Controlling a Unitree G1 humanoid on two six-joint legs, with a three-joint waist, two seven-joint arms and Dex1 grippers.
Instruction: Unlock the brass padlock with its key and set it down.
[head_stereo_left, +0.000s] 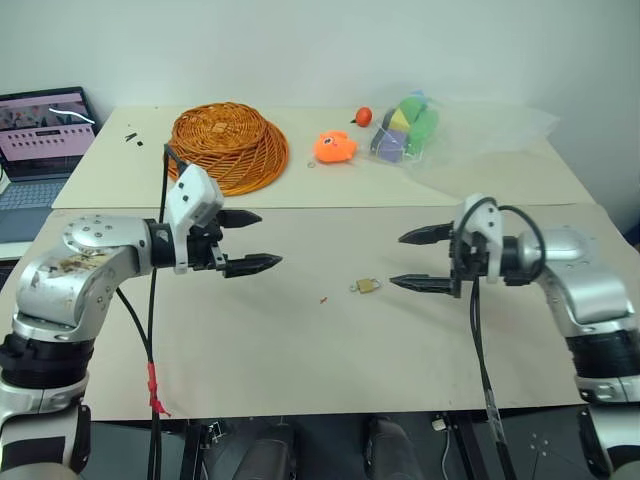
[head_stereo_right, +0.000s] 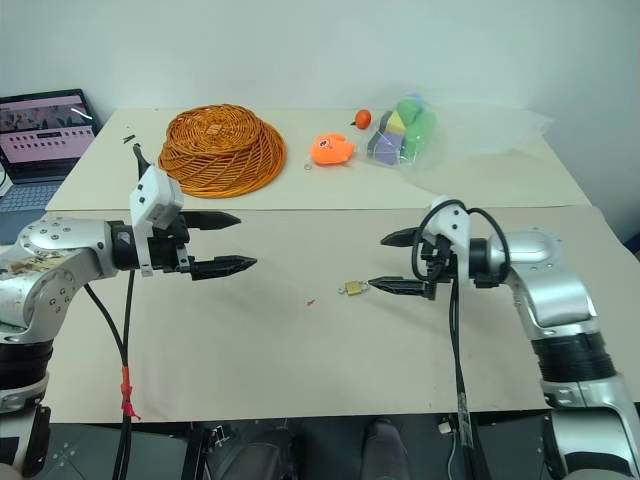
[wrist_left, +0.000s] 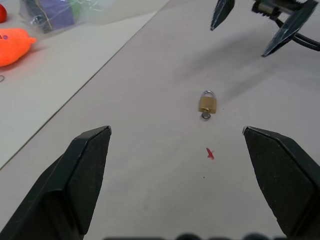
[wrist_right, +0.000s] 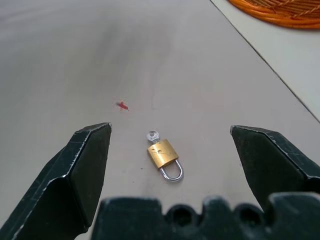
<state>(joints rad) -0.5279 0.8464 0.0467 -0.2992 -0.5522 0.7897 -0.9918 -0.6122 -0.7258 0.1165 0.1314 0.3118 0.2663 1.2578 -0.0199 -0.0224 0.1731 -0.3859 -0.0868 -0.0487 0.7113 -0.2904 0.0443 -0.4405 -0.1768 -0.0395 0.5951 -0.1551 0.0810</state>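
Note:
The brass padlock (head_stereo_left: 366, 286) lies flat on the beige table, small and gold with a silver shackle (wrist_right: 172, 173). A small silver key head (wrist_right: 152, 135) sticks out of its base. My right gripper (head_stereo_left: 395, 260) hovers just right of the padlock, open, pointing left, with nothing between its fingers. In the right wrist view the padlock (wrist_right: 163, 153) lies between the spread fingertips. My left gripper (head_stereo_left: 270, 240) hangs open and empty to the left of the padlock, pointing right toward it. The padlock (wrist_left: 207, 104) lies ahead of it in the left wrist view.
An upturned orange wicker basket (head_stereo_left: 228, 145) sits at the back left. Further right are an orange toy (head_stereo_left: 335, 147), a red ball (head_stereo_left: 364, 115) and a clear bag of coloured blocks (head_stereo_left: 405, 128). A laptop (head_stereo_left: 45, 130) stands far left. A red speck (head_stereo_left: 322, 299) lies near the padlock.

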